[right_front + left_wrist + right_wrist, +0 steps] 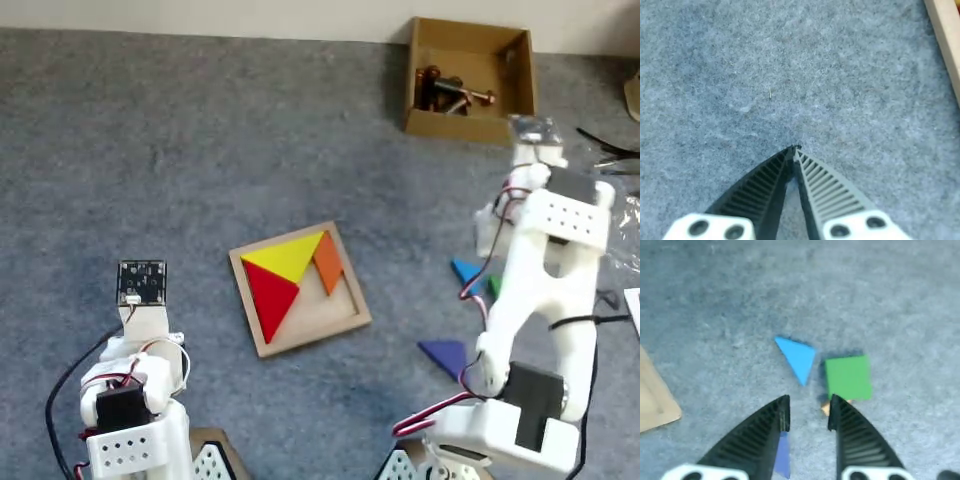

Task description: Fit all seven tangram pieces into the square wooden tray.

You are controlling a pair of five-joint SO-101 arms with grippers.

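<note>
We see soft, even light across the bench (200, 150); a faint shadow edges the wooden tray (320, 310), a darker one fills the cardboard box (460, 125).

We find the tray (318, 337) in the middle of the table (150, 150), with three pieces (285, 262) lying in it. Loose pieces (445, 353) lie to its right, and a box (455, 125) sits behind those.

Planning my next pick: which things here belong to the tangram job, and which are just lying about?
Job: tray, yellow triangle, red triangle, orange piece, light blue triangle, green square, dark blue triangle.
Lying about: cardboard box, metal bits inside it.
</note>
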